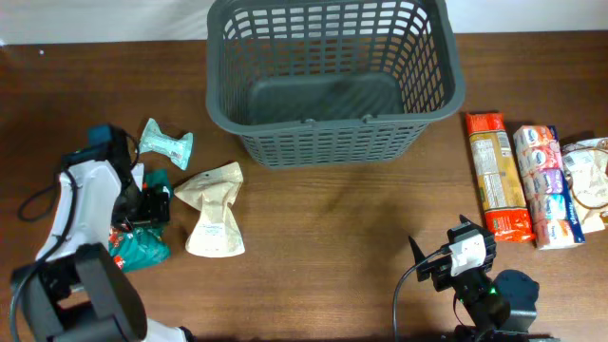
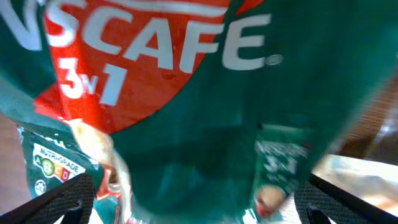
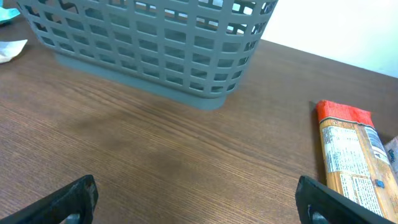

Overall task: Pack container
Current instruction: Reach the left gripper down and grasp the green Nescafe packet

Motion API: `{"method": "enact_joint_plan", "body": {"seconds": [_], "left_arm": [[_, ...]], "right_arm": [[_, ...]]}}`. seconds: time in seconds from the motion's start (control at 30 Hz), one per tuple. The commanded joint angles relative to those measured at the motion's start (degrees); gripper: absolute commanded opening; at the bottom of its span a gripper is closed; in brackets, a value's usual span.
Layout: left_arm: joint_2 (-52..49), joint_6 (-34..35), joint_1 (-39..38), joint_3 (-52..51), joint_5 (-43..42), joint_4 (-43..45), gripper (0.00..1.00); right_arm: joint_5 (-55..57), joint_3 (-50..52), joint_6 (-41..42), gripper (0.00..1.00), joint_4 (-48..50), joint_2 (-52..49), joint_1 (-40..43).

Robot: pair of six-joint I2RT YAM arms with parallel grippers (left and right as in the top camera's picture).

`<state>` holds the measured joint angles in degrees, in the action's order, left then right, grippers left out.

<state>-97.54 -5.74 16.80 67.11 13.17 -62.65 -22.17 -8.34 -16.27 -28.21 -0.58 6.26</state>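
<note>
The container (image 1: pixel 328 133) is a large dark grey slotted basket at the back middle, with nothing in it; its wall also shows in the right wrist view (image 3: pixel 149 43). My left gripper (image 1: pixel 142 211) is open at the far left, low over a green and red Nescafe 3in1 packet (image 1: pixel 142 249). In the left wrist view the packet (image 2: pixel 205 93) fills the frame and lies between the spread fingers (image 2: pixel 199 211). My right gripper (image 1: pixel 442 249) is open and empty over bare wood (image 3: pixel 199 205) at the front right.
A beige pouch (image 1: pixel 214 218) and a small teal packet (image 1: pixel 166 142) lie near the left arm. At the right lie an orange-red long packet (image 1: pixel 499 176) (image 3: pixel 351 155), a pink and white packet (image 1: pixel 546 185) and another packet (image 1: pixel 589 180).
</note>
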Motion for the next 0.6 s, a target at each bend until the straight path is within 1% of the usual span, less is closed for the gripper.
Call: {"method": "enact_joint_plan", "body": {"seconds": [0.0,0.17,0.23,0.27,0.3,0.33,0.37,0.4,0.43,0.47,0.5,0.57], "left_arm": [[-3.4,3.2,-0.3,-0.7,4.5,0.6,0.97],[-7.4,3.2,-0.2,-0.7,4.7,2.4,0.96],[-9.5,3.2,-0.2,-0.7,4.7,2.7,0.93],[-11.0,3.2,-0.2,-0.7,4.7,3.0,0.89],[-12.1,3.2,-0.2,-0.7,4.7,3.1,0.83],[-13.4,3.2,-0.2,-0.7,4.7,3.1,0.75],[-14.1,3.3,-0.2,-0.7,4.7,3.1,0.66],[-15.3,3.9,-0.2,-0.7,4.6,3.1,0.54],[-16.0,4.1,-0.2,-0.7,4.6,3.1,0.32],[-16.0,4.1,-0.2,-0.7,4.6,3.3,0.23],[-16.0,4.4,-0.2,-0.6,4.6,3.6,0.03],[-16.0,4.9,-0.2,-0.4,2.4,3.6,0.02]], "right_arm": [[-0.3,0.3,0.7,0.99,-0.1,0.4,-0.3],[-0.3,0.3,0.7,0.99,-0.1,0.4,-0.3],[-0.3,0.3,0.7,0.99,-0.1,0.4,-0.3],[-0.3,0.3,0.7,0.99,-0.1,0.4,-0.3],[-0.3,0.3,0.7,0.99,-0.1,0.4,-0.3],[-0.3,0.3,0.7,0.99,-0.1,0.4,-0.3],[-0.3,0.3,0.7,0.99,-0.1,0.4,-0.3],[-0.3,0.3,0.7,0.99,-0.1,0.4,-0.3],[-0.3,0.3,0.7,0.99,-0.1,0.4,-0.3],[-0.3,0.3,0.7,0.99,-0.1,0.4,-0.3],[-0.3,0.3,0.7,0.99,-0.1,0.4,-0.3],[-0.3,0.3,0.7,0.99,-0.1,0.4,-0.3]]}}
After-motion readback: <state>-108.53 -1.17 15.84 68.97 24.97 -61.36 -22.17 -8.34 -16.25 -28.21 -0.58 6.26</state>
